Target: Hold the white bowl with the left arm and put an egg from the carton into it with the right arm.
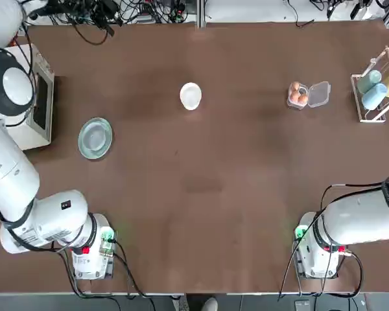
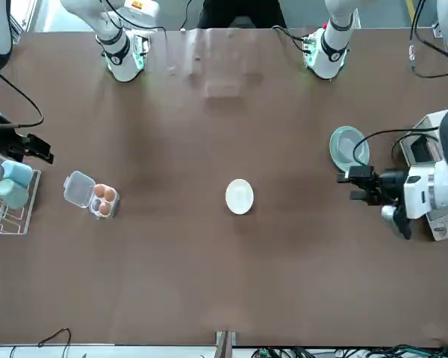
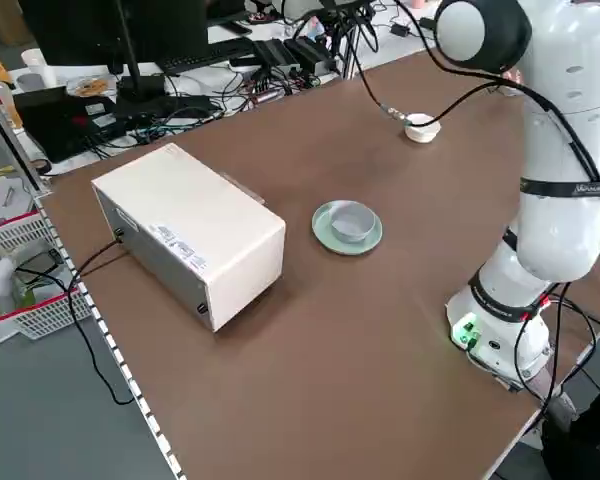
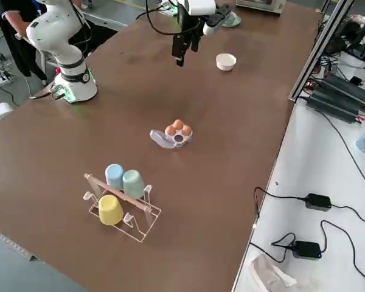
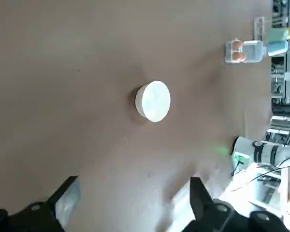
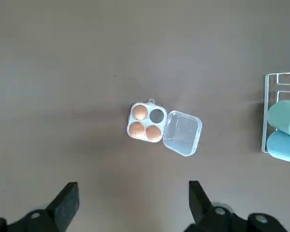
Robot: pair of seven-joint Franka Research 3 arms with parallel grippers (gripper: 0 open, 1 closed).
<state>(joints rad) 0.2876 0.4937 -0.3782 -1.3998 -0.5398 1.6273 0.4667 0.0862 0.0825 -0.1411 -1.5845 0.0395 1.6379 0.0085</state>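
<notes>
The white bowl (image 1: 190, 96) stands alone in the far middle of the table, with nothing in it that I can see. To its right lies the clear carton (image 1: 306, 94), lid swung open, holding three brown eggs (image 6: 140, 112) and one empty cup. My left gripper (image 5: 130, 198) hangs open high over the table, off to the bowl's (image 5: 153, 100) left side and well clear of it. High above the carton (image 6: 159, 126), my right gripper (image 6: 134, 203) is open too, with nothing between its fingers.
A greenish glass plate (image 1: 95, 137) sits at the left, next to a cream box-shaped appliance (image 1: 32, 97). A wire rack with pastel cups (image 1: 376, 87) stands at the far right, close to the carton. Cables run along the table's far edge.
</notes>
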